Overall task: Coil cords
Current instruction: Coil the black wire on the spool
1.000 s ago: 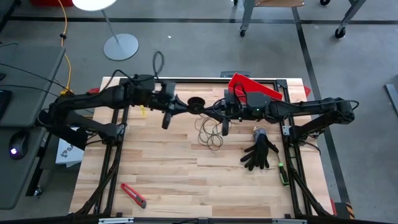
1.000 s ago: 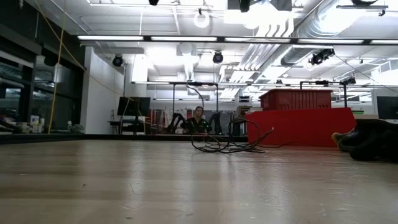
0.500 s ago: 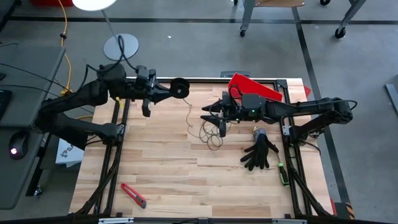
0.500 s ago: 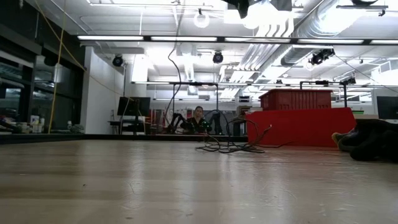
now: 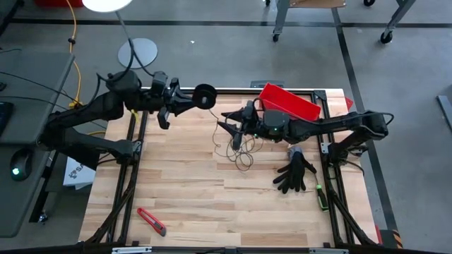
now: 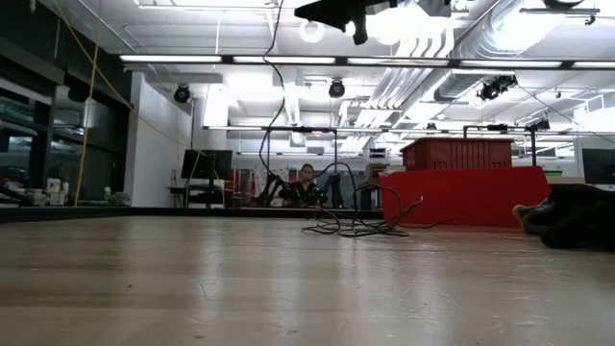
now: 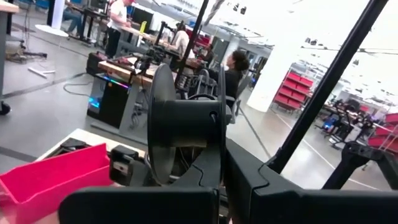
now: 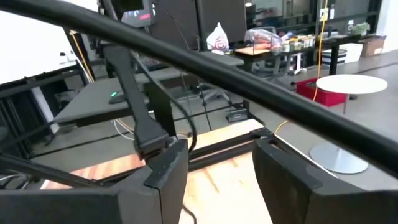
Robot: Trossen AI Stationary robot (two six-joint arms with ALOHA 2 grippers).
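The small black spool (image 5: 205, 95) hangs above the table's far left part, and my left gripper (image 5: 185, 103) is shut on it. In the left wrist view the spool (image 7: 186, 124) stands just past the fingers, its two flanges on edge. A thin dark cord (image 5: 215, 125) runs down from the spool to loose loops (image 5: 240, 152) lying on the table's middle. The low view shows the strand (image 6: 273, 106) rising from those loops (image 6: 356, 227). My right gripper (image 5: 229, 127) is open, just right of the hanging strand and above the loops, with nothing between its fingers (image 8: 165, 168). My left gripper holds the spool by its lower part (image 7: 186, 171), coming level from the table's left side. The gripper's own body hides the place of contact. The spool is lifted clear of the table, and the cord hangs slack below it.
A red bin (image 5: 289, 102) sits at the far right behind my right arm. A black glove (image 5: 295, 173) lies at the right, with a green tool (image 5: 320, 196) beside the frame. A red box cutter (image 5: 152, 221) lies near the front left. Bare wood fills the near half.
My left gripper has carried the spool from the table's middle up and toward the far left corner, drawing a strand of cord out of the loops. My right gripper has opened and moved toward the table's left, toward that strand.
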